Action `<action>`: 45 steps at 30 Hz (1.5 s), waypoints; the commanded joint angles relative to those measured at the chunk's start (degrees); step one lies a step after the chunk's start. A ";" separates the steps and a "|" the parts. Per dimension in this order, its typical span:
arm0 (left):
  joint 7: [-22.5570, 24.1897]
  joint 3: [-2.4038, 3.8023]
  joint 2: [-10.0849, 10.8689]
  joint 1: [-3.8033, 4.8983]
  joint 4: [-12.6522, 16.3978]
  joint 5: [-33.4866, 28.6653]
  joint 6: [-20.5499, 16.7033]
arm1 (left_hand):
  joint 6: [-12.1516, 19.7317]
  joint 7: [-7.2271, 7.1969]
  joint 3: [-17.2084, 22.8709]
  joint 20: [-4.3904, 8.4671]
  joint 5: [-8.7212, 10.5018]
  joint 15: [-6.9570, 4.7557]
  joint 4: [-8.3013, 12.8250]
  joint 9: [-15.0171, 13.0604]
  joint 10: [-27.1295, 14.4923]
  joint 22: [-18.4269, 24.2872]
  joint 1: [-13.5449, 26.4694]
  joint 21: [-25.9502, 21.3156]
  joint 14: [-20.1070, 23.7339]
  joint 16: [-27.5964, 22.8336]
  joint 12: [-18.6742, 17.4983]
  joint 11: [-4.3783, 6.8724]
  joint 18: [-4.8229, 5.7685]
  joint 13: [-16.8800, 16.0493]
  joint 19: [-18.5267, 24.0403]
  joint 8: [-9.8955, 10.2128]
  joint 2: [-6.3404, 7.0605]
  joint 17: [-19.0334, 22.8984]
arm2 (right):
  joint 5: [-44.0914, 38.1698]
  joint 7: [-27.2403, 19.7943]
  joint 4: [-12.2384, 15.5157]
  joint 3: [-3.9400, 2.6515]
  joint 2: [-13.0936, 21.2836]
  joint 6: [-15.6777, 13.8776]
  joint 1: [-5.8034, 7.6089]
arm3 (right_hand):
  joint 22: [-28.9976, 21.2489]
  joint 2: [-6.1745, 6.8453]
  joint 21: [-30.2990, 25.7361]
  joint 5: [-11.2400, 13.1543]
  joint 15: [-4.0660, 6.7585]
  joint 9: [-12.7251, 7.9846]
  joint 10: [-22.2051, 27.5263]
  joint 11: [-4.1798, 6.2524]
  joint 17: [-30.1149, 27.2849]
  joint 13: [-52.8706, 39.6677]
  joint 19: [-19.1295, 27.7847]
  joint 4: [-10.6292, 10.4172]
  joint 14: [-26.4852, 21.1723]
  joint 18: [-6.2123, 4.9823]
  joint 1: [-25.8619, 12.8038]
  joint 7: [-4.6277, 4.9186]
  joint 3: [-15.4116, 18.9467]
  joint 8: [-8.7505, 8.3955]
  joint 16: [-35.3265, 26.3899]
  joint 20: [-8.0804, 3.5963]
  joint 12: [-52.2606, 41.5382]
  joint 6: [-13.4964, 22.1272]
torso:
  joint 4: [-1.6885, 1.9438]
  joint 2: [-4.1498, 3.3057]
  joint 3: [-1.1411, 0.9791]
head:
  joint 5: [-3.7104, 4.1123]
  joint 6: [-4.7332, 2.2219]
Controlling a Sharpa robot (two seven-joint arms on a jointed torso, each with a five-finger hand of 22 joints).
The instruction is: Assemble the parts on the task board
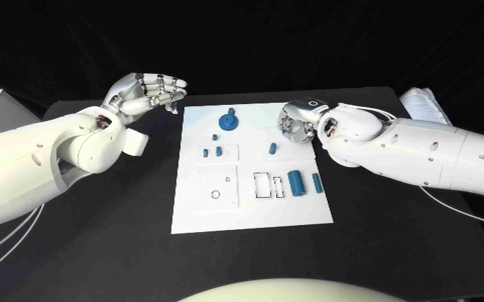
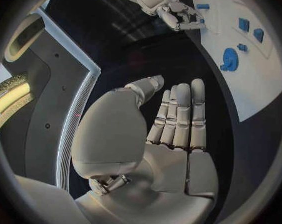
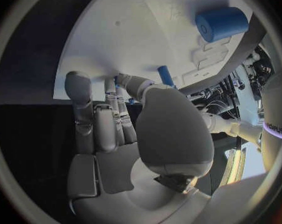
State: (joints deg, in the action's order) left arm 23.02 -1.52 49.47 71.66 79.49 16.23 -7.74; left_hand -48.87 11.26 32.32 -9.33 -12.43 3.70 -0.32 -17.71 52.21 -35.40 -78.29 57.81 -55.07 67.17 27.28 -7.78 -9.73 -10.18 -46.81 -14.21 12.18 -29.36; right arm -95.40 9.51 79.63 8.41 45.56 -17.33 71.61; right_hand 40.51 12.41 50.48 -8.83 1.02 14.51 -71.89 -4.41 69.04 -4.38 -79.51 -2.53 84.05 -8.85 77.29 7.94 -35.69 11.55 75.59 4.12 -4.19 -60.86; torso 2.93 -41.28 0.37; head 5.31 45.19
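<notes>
While my right robot hand [image 1: 299, 123] hovers empty, fingers nearly closed, over the task board's [image 1: 252, 211] far right edge, the small blue peg [image 1: 272, 148] lies just beside it. I'd lower slowly and pinch it mid-length. Left robot hand [image 1: 151, 94] is raised, released, off the board.
</notes>
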 commanded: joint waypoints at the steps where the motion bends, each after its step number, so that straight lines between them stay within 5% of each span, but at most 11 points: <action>1: 0.23 0.06 -0.01 0.02 0.18 -0.47 0.04 | 0.60 0.07 -0.38 -0.01 -0.33 0.08 -0.05 0.12 -0.60 0.09 0.01 -0.18 -0.40 0.42 0.23 -0.04 -0.85 -0.04 -0.25 -0.21 -0.27 -0.03 | -0.35 0.30 -0.56 0.43 -0.75 2.21 -0.77 | 0.09 -0.88 0.31 0.26 -0.15 0.11 0.24 0.36 0.00 0.27 0.02 0.00 2.67 0.67 0.09 0.03 -0.33 0.34 0.30 0.06 0.42 -0.37 | 0.07 -0.06 0.02 | 0.14 0.12; 10: -0.35 0.07 0.09 0.03 0.19 -0.25 0.21 | 0.68 0.10 -0.40 -0.02 -0.33 0.10 -0.05 0.15 -0.70 0.10 0.01 -0.19 -0.39 0.44 0.24 -0.07 -0.84 -0.04 -0.29 -0.19 -0.29 -0.02 | -0.51 0.48 -0.84 0.46 -1.47 2.92 -0.96 | 0.68 -1.20 0.77 0.37 -0.09 0.44 0.16 0.42 0.20 0.26 0.05 0.06 2.64 0.75 0.01 -0.04 -0.52 0.74 0.59 0.12 0.39 -0.85 | -0.02 0.01 0.06 | 0.07 0.39; 17: -0.65 0.08 0.16 0.03 0.17 -0.14 0.30 | 0.81 0.14 -0.43 -0.03 -0.34 0.13 -0.04 0.18 -0.87 0.13 -0.01 -0.21 -0.38 0.46 0.24 -0.11 -0.83 -0.03 -0.33 -0.17 -0.31 -0.01 | -0.36 0.74 -0.27 0.47 -1.24 2.09 -1.09 | 5.35 -2.77 4.62 0.48 0.53 2.15 -1.91 1.27 2.44 -0.14 -0.66 2.00 3.13 1.31 1.39 -0.94 -1.54 2.78 2.81 -0.25 -0.04 -2.63 | -0.05 0.05 0.03 | 0.10 0.57; 31: -0.73 0.08 0.28 0.04 0.13 0.16 0.22 | 0.89 0.17 -0.44 -0.04 -0.34 0.15 -0.02 0.21 -1.00 0.14 -0.07 -0.22 -0.37 0.49 0.26 -0.15 -0.83 -0.03 -0.37 -0.17 -0.35 0.00 | -1.20 3.48 1.43 0.45 0.03 -6.23 -1.19 | 8.66 -3.15 7.40 0.75 0.72 3.25 -2.79 1.45 3.17 -0.22 -1.10 3.28 3.24 1.78 1.30 -1.07 -3.12 3.52 3.79 -0.29 0.14 -2.55 | 0.00 0.00 0.04 | 0.26 0.60; 35: -0.74 0.08 0.30 0.04 0.07 0.18 0.21 | 0.97 0.19 -0.45 -0.04 -0.35 0.17 0.01 0.24 -1.09 0.16 -0.12 -0.22 -0.37 0.51 0.28 -0.17 -0.83 -0.03 -0.40 -0.15 -0.37 0.01 | -1.20 3.58 2.17 0.36 0.61 -7.65 -1.10 | 9.82 -3.09 8.34 0.87 0.73 3.44 -2.89 1.45 3.25 -0.22 -1.32 3.41 3.24 1.96 1.11 -1.04 -3.27 3.64 3.92 -0.28 0.18 -2.55 | -0.03 0.03 0.00 | 0.26 0.62; 36: -0.74 0.08 0.29 0.04 0.04 0.19 0.22 | 0.97 0.19 -0.45 -0.04 -0.35 0.17 0.01 0.24 -1.09 0.16 -0.12 -0.22 -0.37 0.51 0.28 -0.17 -0.83 -0.03 -0.40 -0.15 -0.37 0.01 | -1.13 3.58 2.47 0.30 0.83 -7.94 -1.03 | 13.54 -3.05 11.35 0.89 0.71 3.68 -2.99 1.45 3.10 -0.20 -2.20 3.56 3.19 2.59 0.87 -1.04 -3.49 3.77 3.93 -0.26 0.25 -2.49 | -0.02 0.04 0.00 | 0.24 0.65; 45: -0.79 0.08 0.28 0.03 -0.37 0.20 0.17 | 1.03 0.20 -0.46 -0.05 -0.35 0.17 0.03 0.26 -1.16 0.16 -0.16 -0.23 -0.37 0.53 0.31 -0.18 -0.83 -0.03 -0.43 -0.14 -0.38 0.02 | 0.85 3.31 5.99 -0.23 3.33 -9.30 0.39 | 14.14 -3.01 11.88 0.97 0.69 3.92 -3.06 1.44 3.04 -0.19 -2.29 3.67 3.15 2.66 0.60 -1.02 -3.65 3.90 3.98 -0.24 0.30 -2.42 | -0.08 0.09 0.02 | 0.22 0.58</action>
State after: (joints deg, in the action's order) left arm 22.02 -1.49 49.77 71.67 79.16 16.32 -7.74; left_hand -48.23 11.45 32.32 -9.32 -12.43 3.69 -0.32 -17.53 51.60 -35.30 -78.29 57.81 -55.07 67.38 27.28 -7.98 -9.73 -10.16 -46.79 -14.21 12.18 -29.37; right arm -95.53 13.01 85.08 8.23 48.57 -24.84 71.82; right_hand 54.61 9.77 62.01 -7.84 1.45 18.44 -73.88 -3.53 72.13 -4.45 -81.47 1.03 84.04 -6.62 77.98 6.75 -39.07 15.23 79.37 3.81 -3.75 -62.97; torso 2.87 -41.23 0.39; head 5.50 45.82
